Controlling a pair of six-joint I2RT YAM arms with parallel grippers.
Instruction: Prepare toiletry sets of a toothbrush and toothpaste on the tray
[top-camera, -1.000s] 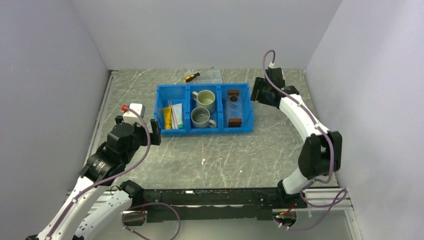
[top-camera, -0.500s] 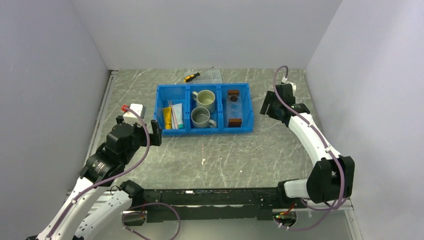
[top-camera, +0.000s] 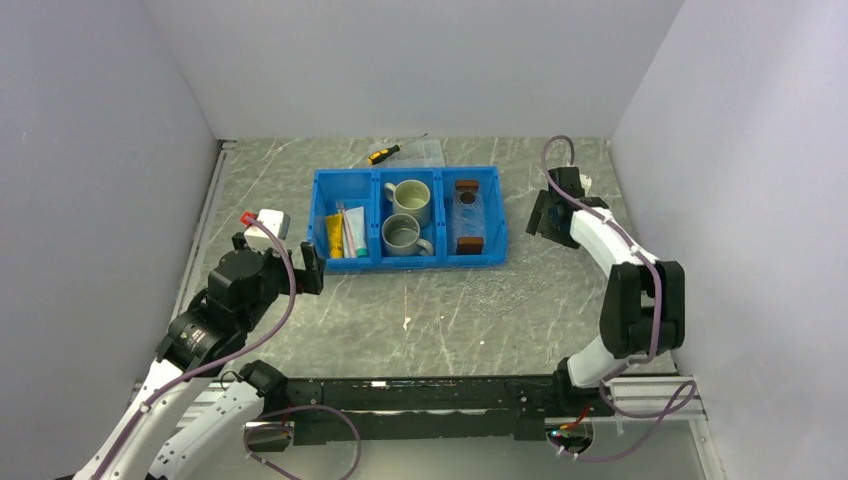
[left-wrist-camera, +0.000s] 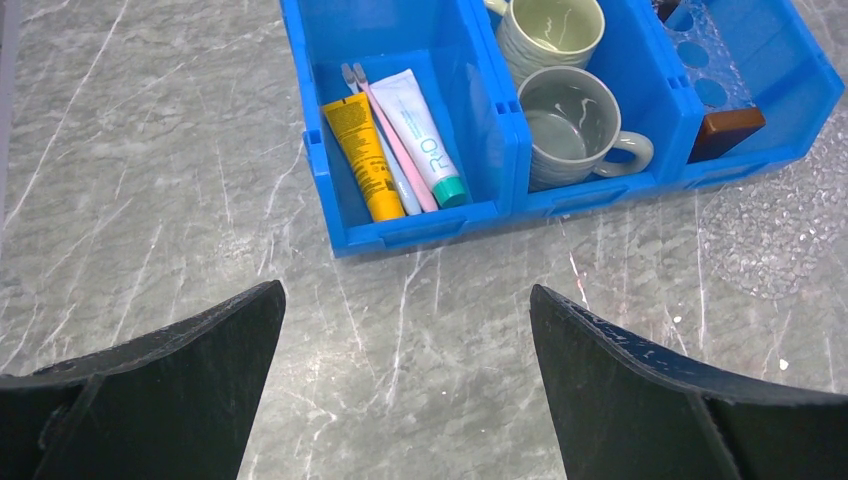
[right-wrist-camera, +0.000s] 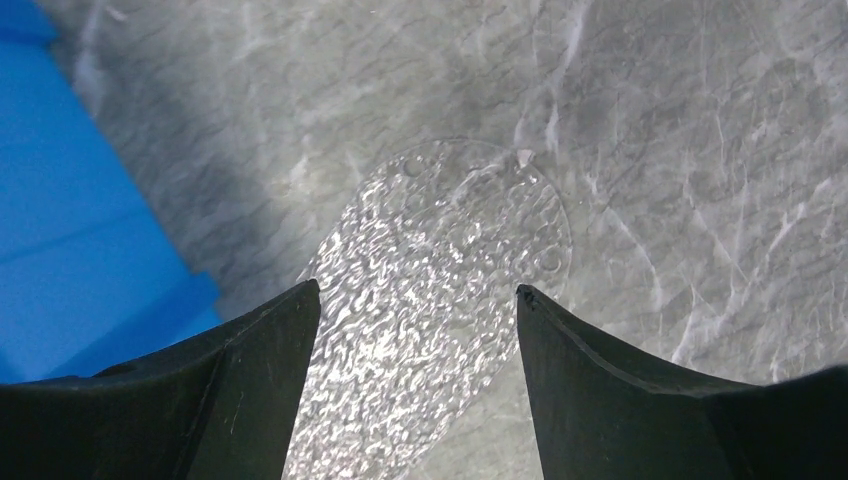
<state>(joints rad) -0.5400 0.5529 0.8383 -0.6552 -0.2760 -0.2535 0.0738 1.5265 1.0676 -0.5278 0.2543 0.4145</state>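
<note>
Tray (top-camera: 468, 222): I see it lying on the table by the right end of the blue bin (top-camera: 322, 212). It is clear and dimpled with a rounded rim, and nothing has been laid in it yet.
Toothpaste (left-wrist-camera: 420, 138): a flat white tube with a green cap, lying in the left compartment with its cap toward me.
Toothbrush (left-wrist-camera: 395, 140): a thin pink stick touching the toothpaste's left side, with a yellow tube (left-wrist-camera: 363, 150) further left. It looks slight and likely to roll.
Mugs (left-wrist-camera: 560, 115): there are two in the middle compartment, between the holder with wooden blocks and the toiletries.
Left hand (left-wrist-camera: 405, 290): spread wide and empty, over the table (left-wrist-camera: 180, 200) just short of the left compartment.
Right hand (right-wrist-camera: 415, 290): fingers apart with nothing between them, beside the bin's right end above the clear dimpled tray (right-wrist-camera: 440, 300).
Step in hand, as I judge it: get the tray in front of the bin first, since the sets are to be built on it.
Doing it well: I would grip the tray by its rim, lift straight up clear of the table, and set it down flat within reach of both hands.
</note>
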